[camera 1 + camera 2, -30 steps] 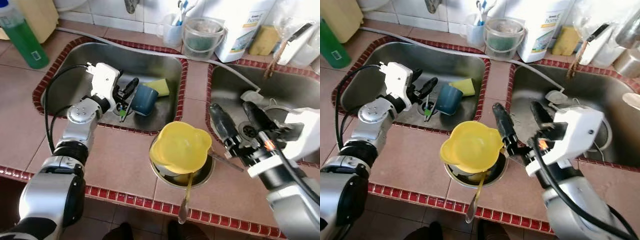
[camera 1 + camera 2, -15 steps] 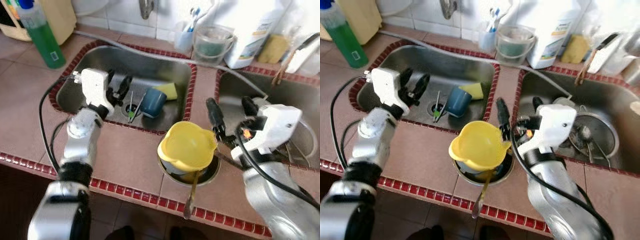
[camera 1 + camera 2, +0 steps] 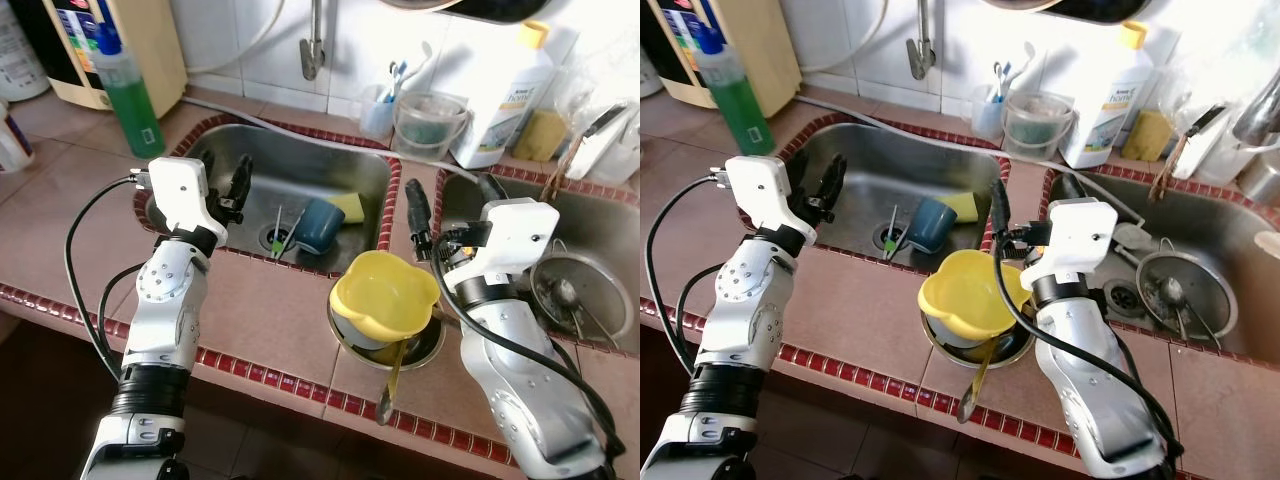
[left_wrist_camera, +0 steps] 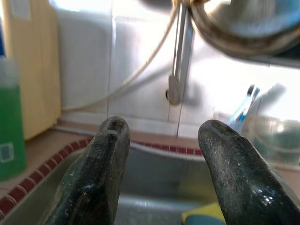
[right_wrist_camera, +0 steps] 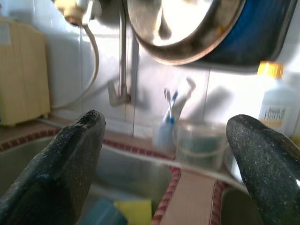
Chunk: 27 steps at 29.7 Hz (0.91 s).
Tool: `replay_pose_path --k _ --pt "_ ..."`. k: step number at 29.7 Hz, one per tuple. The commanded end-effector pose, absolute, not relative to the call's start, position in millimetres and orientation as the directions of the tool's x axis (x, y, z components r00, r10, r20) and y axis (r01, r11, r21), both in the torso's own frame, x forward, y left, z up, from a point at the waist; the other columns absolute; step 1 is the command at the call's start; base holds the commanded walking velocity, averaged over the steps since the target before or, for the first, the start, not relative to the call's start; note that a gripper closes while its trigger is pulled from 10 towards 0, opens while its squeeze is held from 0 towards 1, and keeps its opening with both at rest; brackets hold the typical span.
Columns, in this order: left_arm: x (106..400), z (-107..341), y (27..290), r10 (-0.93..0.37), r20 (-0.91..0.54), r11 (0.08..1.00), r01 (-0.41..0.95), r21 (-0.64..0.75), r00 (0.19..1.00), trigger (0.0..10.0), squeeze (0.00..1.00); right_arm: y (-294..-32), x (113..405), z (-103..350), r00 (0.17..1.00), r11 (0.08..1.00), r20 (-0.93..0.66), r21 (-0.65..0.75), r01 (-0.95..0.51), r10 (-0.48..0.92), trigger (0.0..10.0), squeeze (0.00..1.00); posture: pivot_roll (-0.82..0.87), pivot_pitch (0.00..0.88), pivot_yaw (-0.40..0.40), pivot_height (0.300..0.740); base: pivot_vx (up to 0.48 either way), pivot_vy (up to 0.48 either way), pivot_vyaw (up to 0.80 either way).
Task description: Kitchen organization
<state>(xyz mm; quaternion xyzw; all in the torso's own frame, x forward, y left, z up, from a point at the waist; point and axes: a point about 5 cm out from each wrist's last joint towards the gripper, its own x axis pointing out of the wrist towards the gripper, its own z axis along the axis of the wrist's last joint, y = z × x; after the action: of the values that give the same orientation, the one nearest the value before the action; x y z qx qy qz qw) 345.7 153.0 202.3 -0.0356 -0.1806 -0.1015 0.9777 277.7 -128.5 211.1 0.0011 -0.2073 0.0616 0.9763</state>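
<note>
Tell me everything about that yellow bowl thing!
The yellow bowl looks like smooth plastic with a wavy, flower-like rim, and looks empty inside. It sits open side up, a little tilted, on a round metal pan on the tiled counter between the two sinks. A long spoon handle sticks out from under it. No gripper touches it.

A counter of terracotta-brown tiles (image 3: 270,320), edged with small glossy dark-red tiles (image 3: 300,388), holds two sunken stainless steel sink basins, the left basin (image 3: 300,175) and the right basin (image 3: 610,220), with a strip of counter between them. Behind them rises a wall of glossy white square tiles (image 3: 250,40), brightly lit, with a chrome tap spout (image 3: 314,45) hanging over the left basin. Below the counter edge the floor (image 3: 40,380) lies in deep shadow
</note>
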Motion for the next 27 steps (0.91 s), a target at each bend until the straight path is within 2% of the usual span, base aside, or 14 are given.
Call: replay_pose_path --k 1,11,13,17,27 --pt "340.8 202.0 149.3 -0.186 0.352 0.978 0.208 -0.024 0.917 10.0 0.0 -130.0 281.0 210.8 0.897 0.993 0.428 -0.04 -0.108 0.115 10.0 0.0 -0.2 0.002 -0.024 0.732 0.0 0.0 0.0" --pt "327.2 180.4 142.6 -0.169 0.318 0.98 0.193 -0.043 0.933 10.0 0.0 -126.1 292.7 194.3 0.883 0.993 0.454 -0.077 -0.093 0.118 10.0 0.0 -0.19 0.0 -0.037 0.732 0.0 0.0 0.0" --pt "325.4 176.4 141.5 -0.174 0.314 0.983 0.185 -0.004 0.933 10.0 0.0 -125.8 294.4 191.2 0.88 0.992 0.459 -0.079 -0.097 0.123 10.0 0.0 -0.19 0.0 -0.042 0.732 0.0 0.0 0.0" --pt "326.3 175.7 144.9 -0.153 0.332 0.986 0.164 -0.006 0.931 10.0 0.0 -125.8 294.3 187.5 0.859 0.989 0.494 -0.12 -0.086 0.134 10.0 0.0 -0.19 0.0 -0.044 0.732 0.0 0.0 0.0" --pt "324.6 177.6 157.7 -0.07 0.339 0.996 0.087 -0.036 0.938 10.0 0.0 -131.7 296.0 184.6 0.853 0.991 0.508 -0.115 -0.067 0.117 10.0 0.0 -0.19 0.0 -0.037 0.732 0.0 0.0 0.0"
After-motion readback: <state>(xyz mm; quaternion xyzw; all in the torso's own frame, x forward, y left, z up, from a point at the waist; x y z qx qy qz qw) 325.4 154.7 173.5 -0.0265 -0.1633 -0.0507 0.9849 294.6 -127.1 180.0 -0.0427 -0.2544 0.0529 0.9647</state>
